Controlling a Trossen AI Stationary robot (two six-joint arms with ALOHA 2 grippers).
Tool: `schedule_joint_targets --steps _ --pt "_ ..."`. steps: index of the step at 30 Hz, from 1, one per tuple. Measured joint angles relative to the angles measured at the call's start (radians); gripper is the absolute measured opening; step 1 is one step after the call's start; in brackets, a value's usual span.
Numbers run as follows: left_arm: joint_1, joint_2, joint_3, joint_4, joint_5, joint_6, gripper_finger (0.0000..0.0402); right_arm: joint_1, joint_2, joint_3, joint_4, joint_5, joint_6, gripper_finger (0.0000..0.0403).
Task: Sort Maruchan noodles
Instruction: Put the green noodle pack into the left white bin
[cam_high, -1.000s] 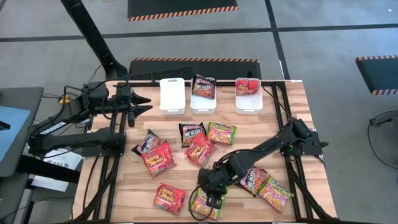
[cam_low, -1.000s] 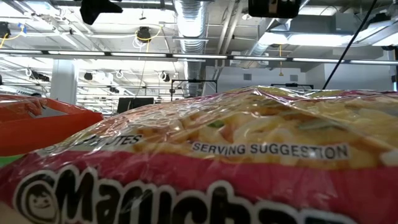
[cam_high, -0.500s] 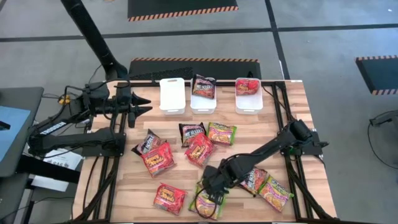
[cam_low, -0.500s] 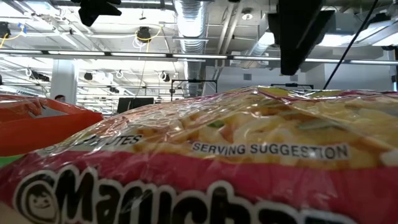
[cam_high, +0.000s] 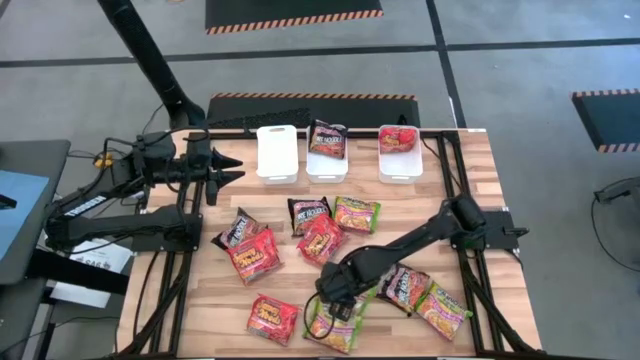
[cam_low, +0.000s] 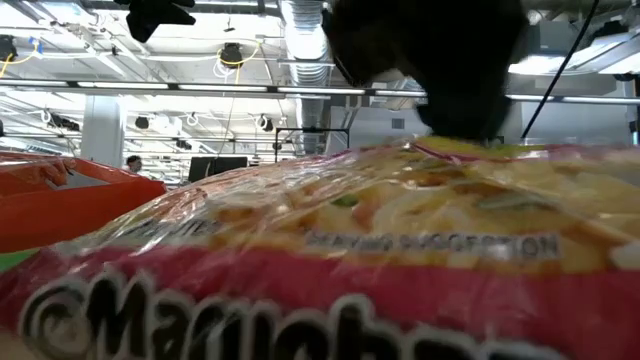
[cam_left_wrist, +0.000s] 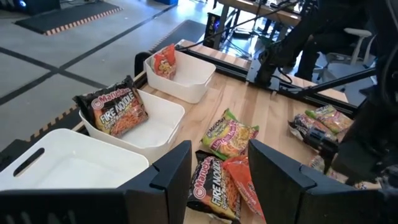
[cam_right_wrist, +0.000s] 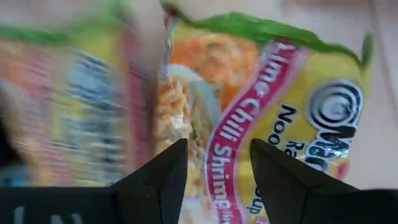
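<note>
Descending since the earlier frame, the right gripper (cam_high: 338, 298), fingers apart, reached the lime-chili packet (cam_high: 335, 322) at lower centre; crinkly plastic might slip.

green-yellow packet (cam_right_wrist: 273, 87) (pink band), white trays (cam_high: 277, 152)

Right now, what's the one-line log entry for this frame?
right claw: open, down over green packet | left claw: open, waiting by trays | nothing held

Maruchan noodles (cam_high: 322, 238): red, green-yellow, dark packets scattered flat mid-table and near edge; dark packet (cam_high: 327, 139) in far middle tray, red packet (cam_high: 398, 138) in far right tray.
</note>
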Motion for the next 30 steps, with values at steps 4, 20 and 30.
schedule_joint_targets --steps 4,20,30 --pt "0.0 0.0 0.0 0.001 0.0 0.0 0.0146 -0.003 0.018 0.002 -0.012 -0.012 0.023 0.0201" --pt "0.0 0.0 0.0 0.001 -0.008 0.0 0.0146 -0.048 0.066 0.005 0.009 -0.041 0.11 0.0039" --pt "0.0 0.0 0.0 0.0 -0.008 0.032 0.0146 -0.061 0.061 0.049 -0.025 -0.022 0.12 0.0006"
